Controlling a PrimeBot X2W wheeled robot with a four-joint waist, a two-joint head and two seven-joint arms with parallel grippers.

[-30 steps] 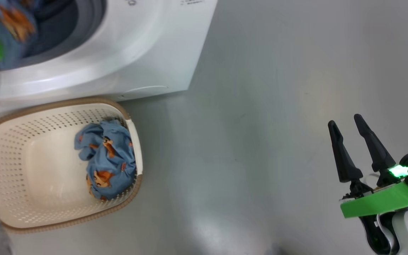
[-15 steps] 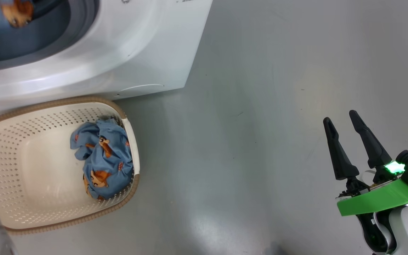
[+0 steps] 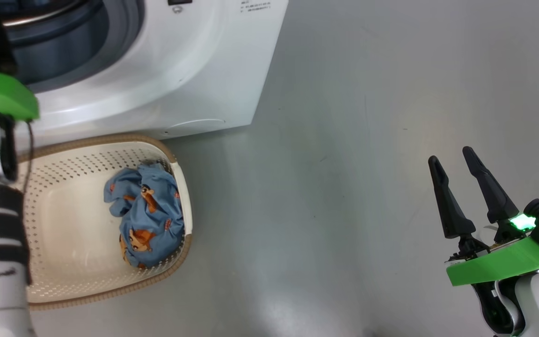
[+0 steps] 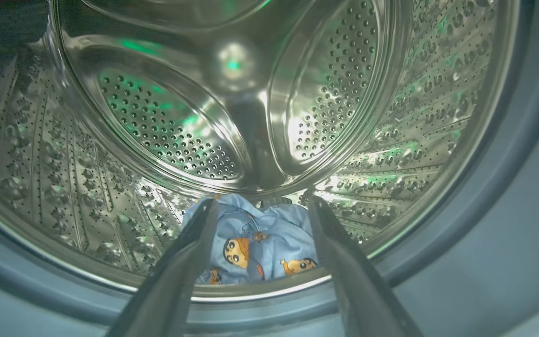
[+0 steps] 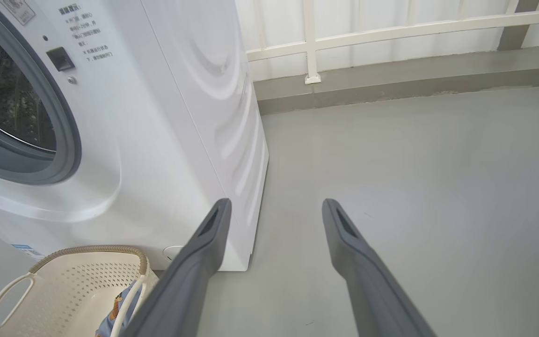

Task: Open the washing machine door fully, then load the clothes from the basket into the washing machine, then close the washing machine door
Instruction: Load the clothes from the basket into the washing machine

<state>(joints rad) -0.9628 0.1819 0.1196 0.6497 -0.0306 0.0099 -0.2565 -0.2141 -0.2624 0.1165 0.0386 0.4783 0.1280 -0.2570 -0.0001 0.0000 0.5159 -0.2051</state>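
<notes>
Currently the clothes [image 3: 148,210] show as light-blue fabric printed with orange-brown cartoon figures, and they lie in two places. One crumpled bundle sits inside the basket [image 3: 73,224], pressed against the wall at its right-hand end in the head view. A separate garment [image 4: 255,245] lies on the bottom of the perforated steel drum [image 4: 166,131], just behind the front lip.

The basket is cream-white with a brown woven-look rim. It stands on the grey floor [image 3: 344,164] directly in front of the washing machine [image 3: 180,70], close against its lower front panel. A grey gasket [image 4: 513,178] rings the drum opening. A white railing [image 5: 391,32] runs along the wall beyond the machine.

The left gripper [image 4: 262,202] points into the drum opening with its fingers spread wide and nothing held. The garment in the drum lies beyond and below the fingertips, apart from them. The right gripper [image 3: 451,157] hangs over bare floor, well apart from the basket and the machine, with its fingers parted and empty
</notes>
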